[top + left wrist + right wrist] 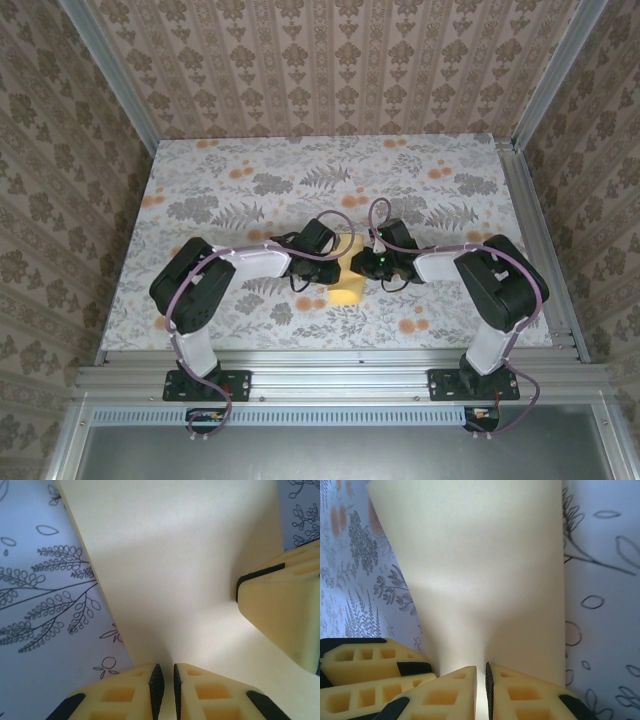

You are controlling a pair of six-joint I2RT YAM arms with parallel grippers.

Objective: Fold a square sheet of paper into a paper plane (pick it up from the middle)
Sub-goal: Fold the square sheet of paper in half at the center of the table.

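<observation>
Two grippers share this one. The left gripper (pixel 165 679) is part open over the square sheet of paper (pixel 170 555), which spreads out ahead of its fingertips over the flowery table (pixel 250 170). Just to its right, the right gripper (pixel 481 676) is part open over the same sheet, nearly nose to nose with it. Probably the best way to lift is to raise both together and level, so the thin paper doesn't tear or slip.

There is one mustard-yellow sheet of paper (pixel 347 290), two robot arms, the left arm (pixel 230 268) and right arm (pixel 482 272), two grippers, the left gripper (pixel 165 685) and right gripper (pixel 481 685), and one flower-printed worktop (pixel 250 170).
</observation>
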